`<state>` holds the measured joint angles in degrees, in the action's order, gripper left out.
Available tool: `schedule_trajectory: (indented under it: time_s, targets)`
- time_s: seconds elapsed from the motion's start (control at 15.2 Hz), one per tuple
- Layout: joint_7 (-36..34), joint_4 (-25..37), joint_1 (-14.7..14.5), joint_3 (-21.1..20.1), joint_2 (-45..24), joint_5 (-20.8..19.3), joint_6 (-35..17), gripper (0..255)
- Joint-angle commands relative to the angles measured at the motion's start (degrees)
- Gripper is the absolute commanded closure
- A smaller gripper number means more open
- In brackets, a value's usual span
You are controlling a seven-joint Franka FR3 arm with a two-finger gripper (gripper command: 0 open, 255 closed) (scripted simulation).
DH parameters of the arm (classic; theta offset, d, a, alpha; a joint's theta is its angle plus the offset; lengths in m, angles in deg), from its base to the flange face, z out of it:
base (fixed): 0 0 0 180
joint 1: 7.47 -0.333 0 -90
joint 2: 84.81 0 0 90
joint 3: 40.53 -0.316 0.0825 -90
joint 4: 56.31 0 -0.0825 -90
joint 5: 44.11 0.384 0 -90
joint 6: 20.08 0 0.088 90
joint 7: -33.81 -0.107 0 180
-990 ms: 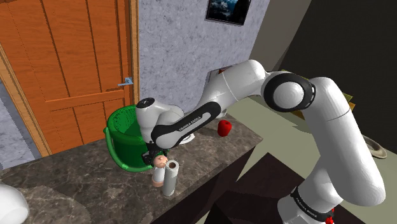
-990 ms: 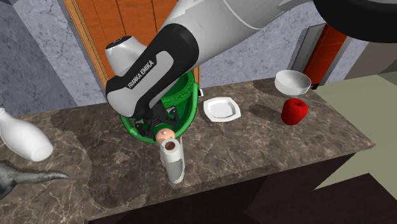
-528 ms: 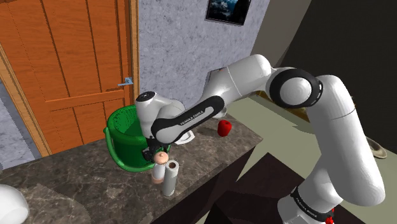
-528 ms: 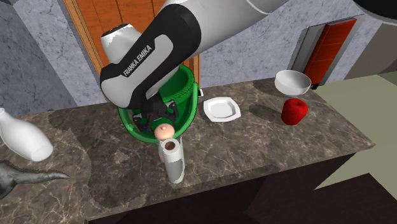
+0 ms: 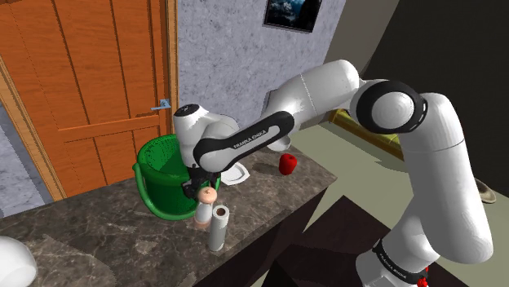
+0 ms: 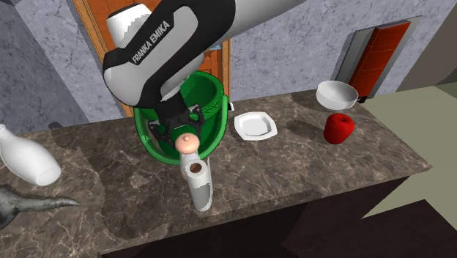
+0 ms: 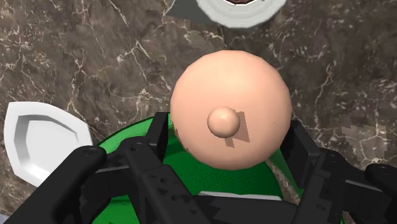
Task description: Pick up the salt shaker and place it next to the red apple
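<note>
The dark countertop looks like polished stone, brown-black with thin white veins. The orange panelled door shows wood grain, and the grey wall beside it has a rough, mottled plaster look. The green round bucket looks like plastic with a slight sheen. The peach-coloured dome-topped salt shaker is smooth and matt, its material unclear. The black two-finger gripper is matt; the white arm is smooth with soft highlights.
</note>
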<state>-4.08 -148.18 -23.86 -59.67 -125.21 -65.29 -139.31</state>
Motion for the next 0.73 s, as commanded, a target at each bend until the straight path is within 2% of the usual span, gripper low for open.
schedule_trajectory:
  time_s: [0.0,0.66]
  targets:
    - [0.31,0.1,0.17,-0.26,0.97,0.37,1.04,255]
    - [1.66,1.11,0.8,-1.39,5.32,2.1,6.16,255]
